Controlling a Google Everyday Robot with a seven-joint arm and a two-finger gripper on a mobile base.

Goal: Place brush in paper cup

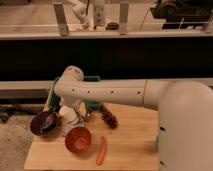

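Observation:
My arm reaches in from the right, bends at the elbow (70,82) and points down. My gripper (76,118) is well above the table's left part, between the purple bowl (36,129) and the grape bunch. A cream-white paper cup (67,113) stands right beside the gripper, on its left, partly hidden by the arm. A dark elongated shape with a paler streak (48,123) lies in the purple bowl; it may be the brush, but I cannot tell.
An orange-red bowl (78,139) stands at the front of the wooden table (130,145). An orange carrot (101,150) lies to its right. A dark red grape bunch (109,119) lies mid-table. A green object (93,104) sits behind the arm. A dark counter wall is behind.

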